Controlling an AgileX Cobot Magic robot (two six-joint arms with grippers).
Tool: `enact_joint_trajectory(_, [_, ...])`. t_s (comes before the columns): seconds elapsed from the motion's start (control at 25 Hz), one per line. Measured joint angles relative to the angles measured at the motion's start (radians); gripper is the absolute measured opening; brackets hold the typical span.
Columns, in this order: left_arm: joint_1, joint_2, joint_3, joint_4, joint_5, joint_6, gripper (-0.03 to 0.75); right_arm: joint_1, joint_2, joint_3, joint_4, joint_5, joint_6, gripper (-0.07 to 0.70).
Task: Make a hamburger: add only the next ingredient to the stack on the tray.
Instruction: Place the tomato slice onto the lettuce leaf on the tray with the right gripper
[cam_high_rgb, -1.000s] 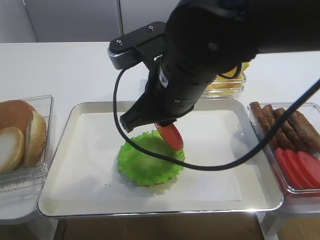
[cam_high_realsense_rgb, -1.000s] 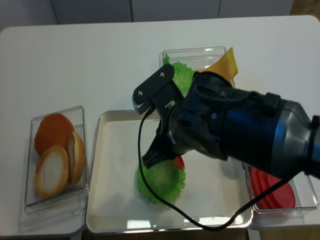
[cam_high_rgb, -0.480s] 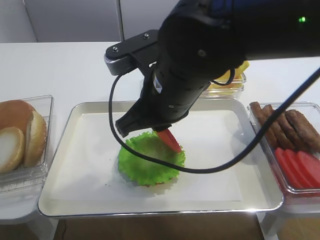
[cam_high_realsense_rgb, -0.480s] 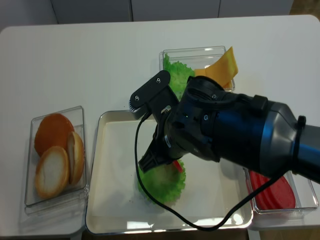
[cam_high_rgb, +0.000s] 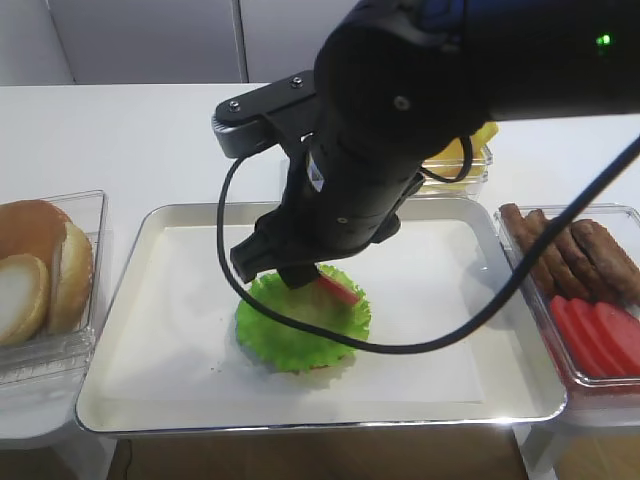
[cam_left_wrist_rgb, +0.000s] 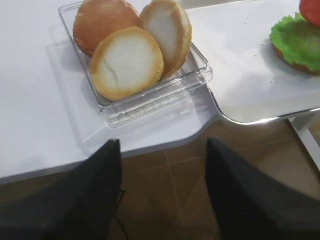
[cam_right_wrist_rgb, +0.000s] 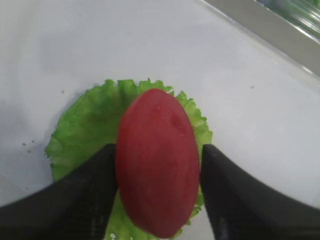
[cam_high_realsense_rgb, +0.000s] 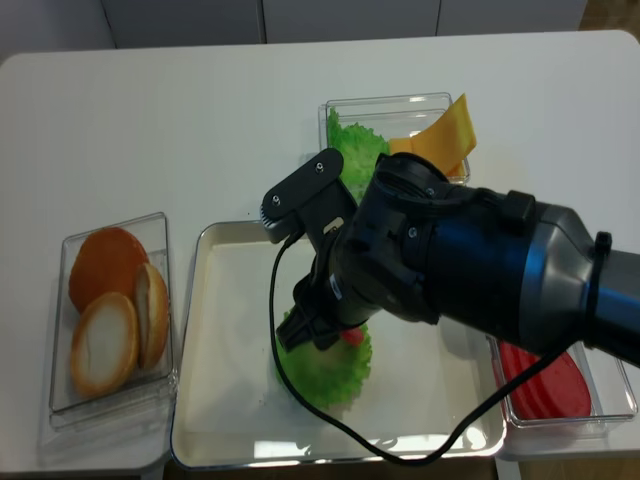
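Note:
The tomato slice (cam_right_wrist_rgb: 157, 160) lies tilted on the green lettuce of the stack (cam_right_wrist_rgb: 82, 130), its far edge slightly raised. My right gripper (cam_right_wrist_rgb: 158, 150) hangs low over it, open, one finger on each side of the slice; a thin gap shows at the right finger. From outside, the slice (cam_high_rgb: 338, 289) peeks out beneath the black arm above the stack (cam_high_rgb: 300, 335) on the paper-lined silver tray (cam_high_rgb: 130, 270). My left gripper (cam_left_wrist_rgb: 162, 145) is open with nothing in it, off the table's front-left edge over the brown floor.
A clear tub of bun halves (cam_high_rgb: 40, 270) stands left of the tray. On the right are brown patties (cam_high_rgb: 575, 250) and more tomato slices (cam_high_rgb: 600, 335). Behind the tray sits a tub with cheese and lettuce (cam_high_realsense_rgb: 400, 135). A black cable (cam_high_rgb: 230, 230) loops beside the stack.
The right gripper came down over the stack and opened. The tomato slice, held on edge before, now rests on the lettuce between the spread fingers.

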Motion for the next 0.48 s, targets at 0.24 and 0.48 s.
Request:
enact_joint_trajectory(0.24, [0.000,0.000,0.000,0.000,0.000,0.000,0.402,0.000,0.000,0.000,0.040,0.022,0.002,0.556])
enact_joint_trajectory(0.48, [0.000,0.000,0.000,0.000,0.000,0.000,0.402,0.000,0.000,0.000,0.094,0.030,0.030,0.679])
